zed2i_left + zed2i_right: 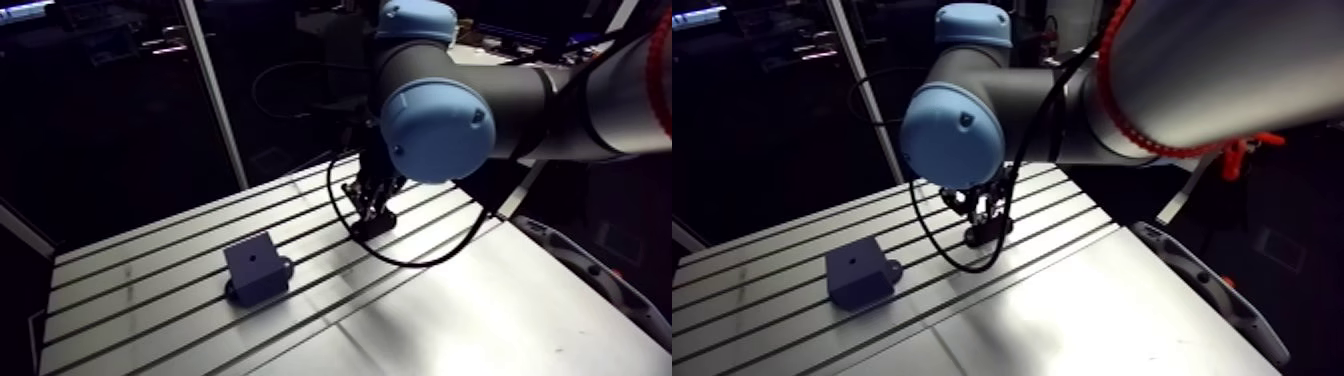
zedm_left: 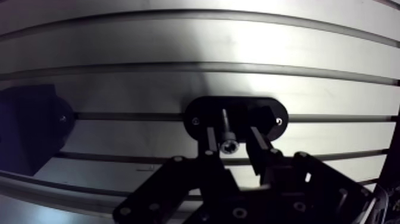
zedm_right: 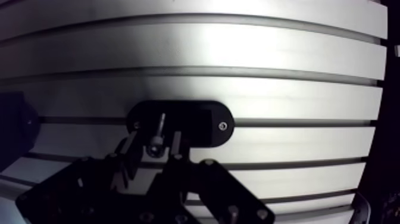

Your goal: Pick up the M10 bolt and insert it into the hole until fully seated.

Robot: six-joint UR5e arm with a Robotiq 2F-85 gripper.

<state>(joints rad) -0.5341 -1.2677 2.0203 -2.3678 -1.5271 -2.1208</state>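
Arm view, left to right: dark block [image 1: 255, 268] sat on the slotted bench [image 1: 500, 310], one small hole [image 1: 252, 257] in the face turned to the camera, nothing in it. Well apart to its right, a black oval holder [image 2: 205, 110] lay across a bench slot.

M10 bolt [image 2: 227, 136] was in that holder, socket head toward the wrist, shank pointing away. In the wrist view it sat between the two fingers [image 2: 210, 138], roughly centred. Gripper [image 2: 231, 130] was spread, with a gap visible on each side of the bolt and no contact I could see. Fingertips were down at holder level, overlapping its near edge.

Arm [image 1: 435, 130] came in from the right, wrist bent straight down over the holder, gripper about vertical.
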